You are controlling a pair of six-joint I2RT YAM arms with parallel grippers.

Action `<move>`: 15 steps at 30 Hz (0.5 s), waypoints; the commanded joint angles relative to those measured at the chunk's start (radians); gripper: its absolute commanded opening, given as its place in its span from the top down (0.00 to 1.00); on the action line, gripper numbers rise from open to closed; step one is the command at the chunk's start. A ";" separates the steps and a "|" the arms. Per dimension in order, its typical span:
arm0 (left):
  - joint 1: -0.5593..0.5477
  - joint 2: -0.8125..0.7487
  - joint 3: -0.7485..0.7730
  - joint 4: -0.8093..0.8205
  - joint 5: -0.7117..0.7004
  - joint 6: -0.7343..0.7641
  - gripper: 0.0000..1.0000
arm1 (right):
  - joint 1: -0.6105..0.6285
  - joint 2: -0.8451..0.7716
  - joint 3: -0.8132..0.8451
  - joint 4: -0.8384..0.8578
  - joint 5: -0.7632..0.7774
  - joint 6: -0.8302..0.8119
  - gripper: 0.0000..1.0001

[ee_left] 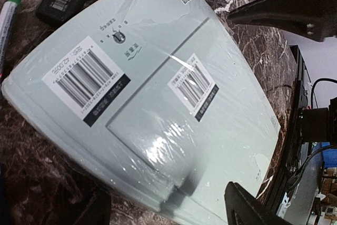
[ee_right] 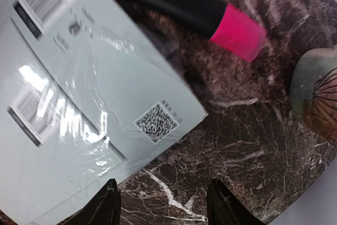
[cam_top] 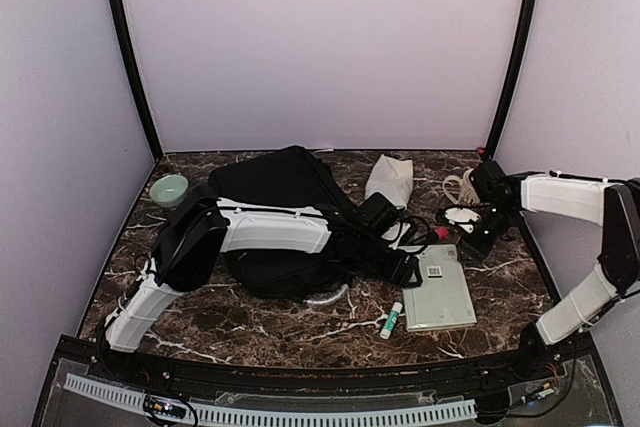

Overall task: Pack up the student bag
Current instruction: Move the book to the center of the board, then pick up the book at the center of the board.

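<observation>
The student bag (cam_top: 280, 197) is a large black soft backpack lying in the middle of the table, with my left arm stretched across it. My left gripper (ee_left: 174, 209) is open, its fingers either side of the left edge of a pale green shrink-wrapped notebook pack (ee_left: 158, 93), lying right of the bag (cam_top: 440, 292). My right gripper (ee_right: 164, 206) is open over bare marble just off the pack's corner (ee_right: 79, 93), holding nothing. In the top view it (cam_top: 478, 239) hangs at the pack's far end.
A black marker with a pink cap (ee_right: 237, 31) lies beyond the pack. A green-capped glue stick (cam_top: 390, 319) lies left of it. A white pouch (cam_top: 390, 179), a pale cup and a green bowl (cam_top: 169, 189) sit toward the back.
</observation>
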 commanded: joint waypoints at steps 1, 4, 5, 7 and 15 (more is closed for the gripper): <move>-0.007 -0.084 -0.055 0.016 -0.080 -0.060 0.23 | -0.086 -0.075 0.091 -0.062 -0.128 0.114 0.43; -0.003 -0.092 -0.059 0.029 -0.099 -0.100 0.22 | -0.165 -0.048 0.155 -0.144 -0.226 0.163 0.43; 0.000 -0.092 -0.060 0.041 -0.095 -0.109 0.22 | -0.184 -0.031 0.169 -0.166 -0.270 0.176 0.44; 0.001 -0.095 -0.067 0.061 -0.096 -0.126 0.21 | -0.206 0.004 0.179 -0.190 -0.335 0.183 0.45; 0.024 -0.097 -0.111 0.130 -0.040 -0.260 0.21 | -0.219 0.173 0.156 -0.202 -0.418 0.180 0.49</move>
